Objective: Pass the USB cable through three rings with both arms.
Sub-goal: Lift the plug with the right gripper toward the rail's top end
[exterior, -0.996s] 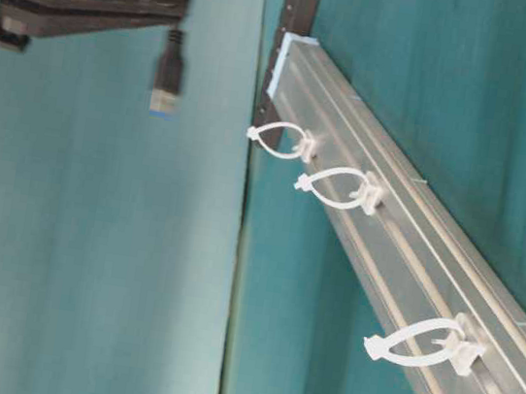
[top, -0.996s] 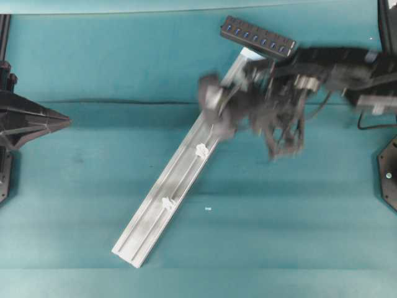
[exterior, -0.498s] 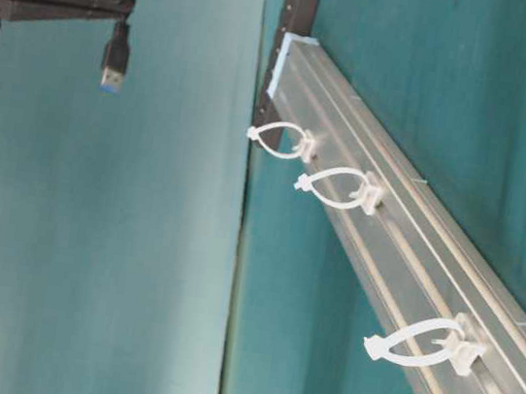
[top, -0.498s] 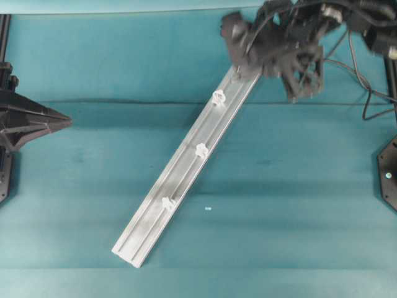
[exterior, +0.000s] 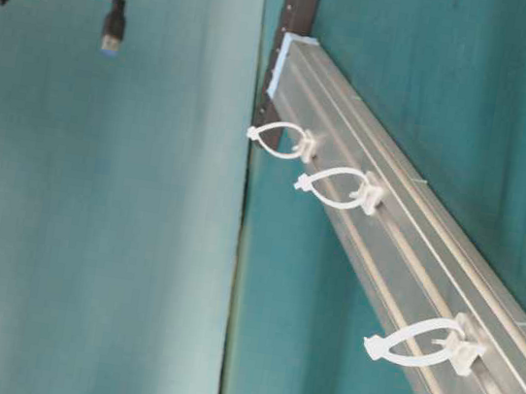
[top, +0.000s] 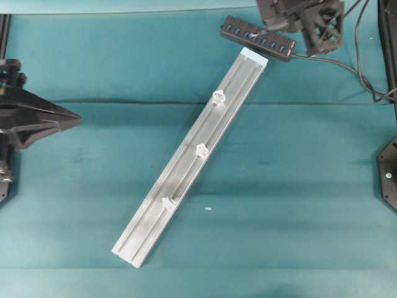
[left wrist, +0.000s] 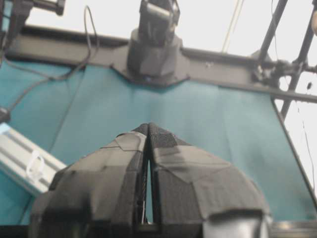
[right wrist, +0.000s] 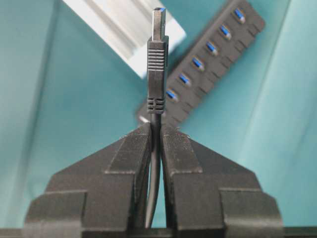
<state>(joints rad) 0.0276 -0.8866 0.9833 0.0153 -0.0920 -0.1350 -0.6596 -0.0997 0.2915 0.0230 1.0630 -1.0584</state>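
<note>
My right gripper (right wrist: 156, 130) is shut on the USB cable just behind its plug (right wrist: 157, 64), which points away from the fingers. In the overhead view that gripper (top: 325, 38) hangs at the far right, beside the black hub (top: 258, 37). The cable (top: 347, 65) trails right from the hub. Three whitish rings (top: 218, 97) (top: 201, 149) (top: 167, 203) sit along the silver rail (top: 186, 177), all with nothing through them. The table-level view shows the plug (exterior: 113, 29) hanging well apart from the nearest ring (exterior: 281, 139). My left gripper (top: 77, 118) is shut with nothing in it at the left edge.
The rail lies diagonally on teal cloth, its far end by the hub. A small white speck (top: 208, 209) lies right of the rail. The right arm's base (top: 389, 174) sits at the right edge, and a cloth fold runs across the upper middle.
My right gripper has carried the plug away from the rail's upper part to the far right corner by the hub. The left gripper has nudged slightly right.
</note>
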